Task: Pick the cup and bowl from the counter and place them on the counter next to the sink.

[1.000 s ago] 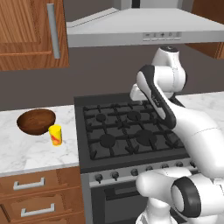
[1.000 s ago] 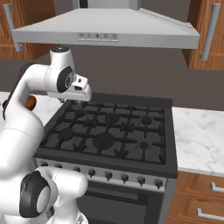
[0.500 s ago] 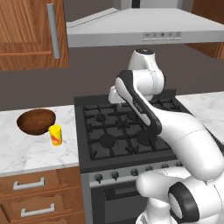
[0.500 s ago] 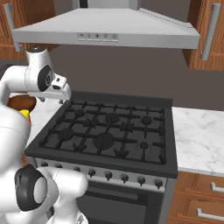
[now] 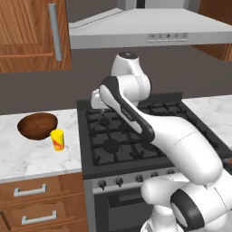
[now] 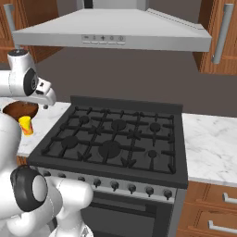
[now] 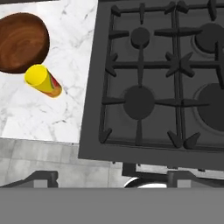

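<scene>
From the left base view, the cup stands upright on the counter just in front of the bowl, both well back from the front edge and left of the stove, while the gripper hangs above the stove's rear left corner. From the right base view, bare marble stretches right of the stove under the hood. In the hand view, the fingers stand wide apart and hold nothing, with open marble around the cup.
</scene>
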